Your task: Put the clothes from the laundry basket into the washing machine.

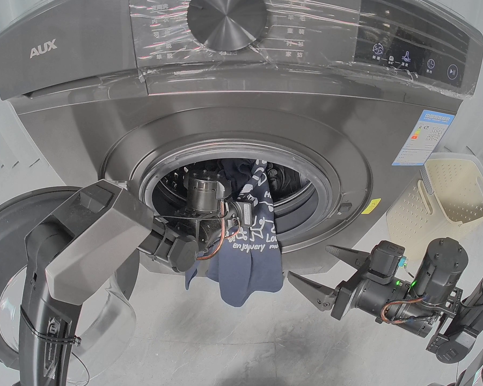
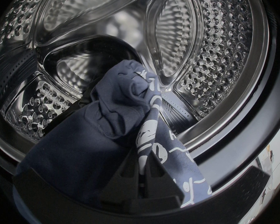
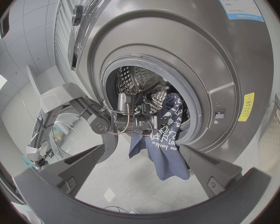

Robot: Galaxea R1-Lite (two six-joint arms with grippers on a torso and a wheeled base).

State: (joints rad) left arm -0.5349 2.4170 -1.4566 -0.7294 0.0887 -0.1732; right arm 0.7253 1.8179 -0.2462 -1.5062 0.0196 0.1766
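A navy shirt [image 1: 252, 247] with white print hangs over the lower rim of the washing machine's round opening [image 1: 316, 172], part inside the drum and part dangling outside toward the floor. My left gripper [image 2: 143, 162] sits in the opening, shut on a bunched fold of the shirt [image 2: 121, 106], with the steel drum [image 2: 214, 47] behind it. My right gripper [image 1: 321, 273] hovers low in front of the machine, to the right of the hanging shirt [image 3: 168, 147], open and holding nothing. Its two fingers [image 3: 84, 164] spread wide. The cream laundry basket [image 1: 456, 194] stands to the machine's right.
The machine's door [image 1: 5, 253] is swung open at the left, beside my left arm. Bare grey floor [image 1: 241, 339] lies below the opening. The basket's perforated wall [image 3: 275, 128] is close to my right arm.
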